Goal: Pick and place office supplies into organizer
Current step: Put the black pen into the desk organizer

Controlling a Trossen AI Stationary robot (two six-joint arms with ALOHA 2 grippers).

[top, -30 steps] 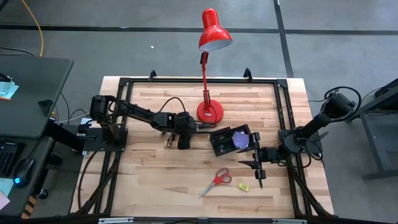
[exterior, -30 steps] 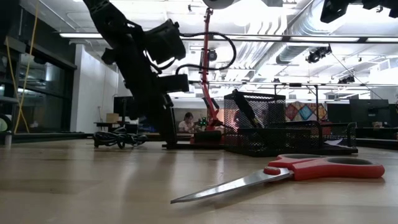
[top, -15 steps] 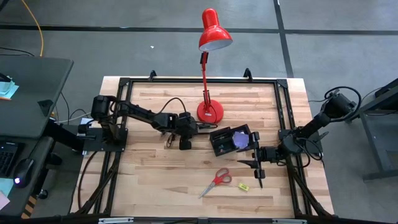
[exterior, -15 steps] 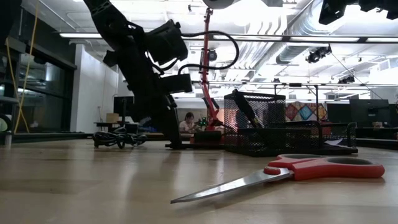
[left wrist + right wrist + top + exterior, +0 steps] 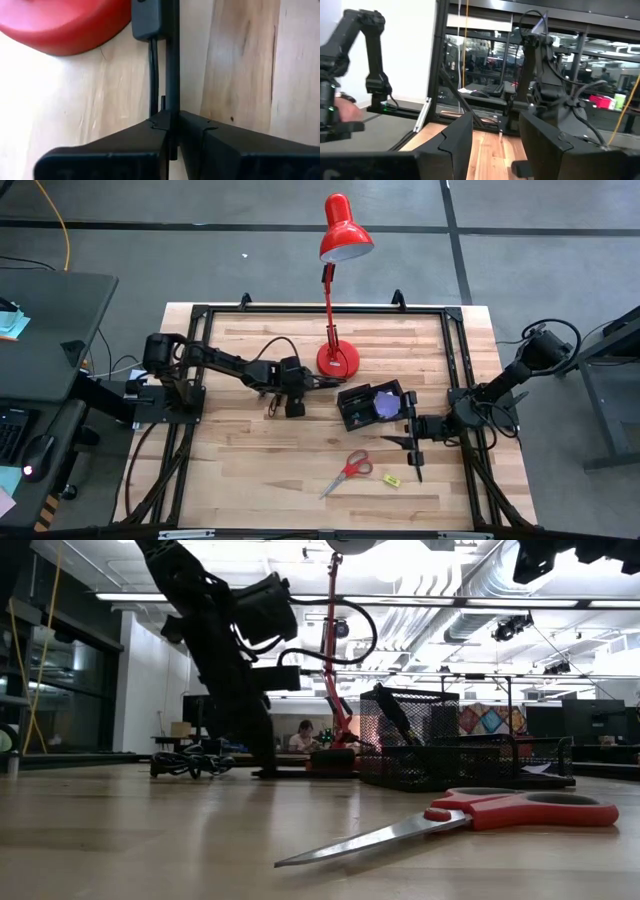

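Even, bright overhead light on table [image 5: 300, 470] in high view; shadows short and soft under red lamp [image 5: 338, 270]. Low view backlit: ceiling light strips [image 5: 440, 602] behind lamp glare white, left arm [image 5: 215, 650] reads as near-silhouette, tabletop sheen below scissors [image 5: 470, 815]. Scissors blade tip soft, perhaps out of focus. Left wrist view close, lamp base [image 5: 65, 22] blurred, wood beside it washed pale. Right wrist view dimmer, near fingers [image 5: 455, 140] dark and soft.
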